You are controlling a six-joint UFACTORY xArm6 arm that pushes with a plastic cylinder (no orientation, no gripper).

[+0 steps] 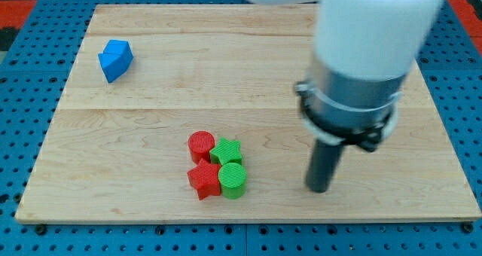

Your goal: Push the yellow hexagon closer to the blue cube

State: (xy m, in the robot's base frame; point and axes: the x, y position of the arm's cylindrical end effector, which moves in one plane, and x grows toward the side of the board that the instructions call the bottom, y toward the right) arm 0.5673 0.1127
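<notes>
Rod tip moving near the bottom edge of the worktop; no yellow hexagon in view.

My tip is right of four touching blocks: red cylinder, green star, red star, green cylinder. The blue cube lies near the top-left corner. The arm has no jaws, only a rod. The hexagon may be hidden behind the arm; a blind sweep could scatter the cluster. No containers present.

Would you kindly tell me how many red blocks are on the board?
2. The red cylinder sits at the cluster's upper left; the red star lies just below it, beside the green cylinder. The arm may hide other blocks.
</notes>
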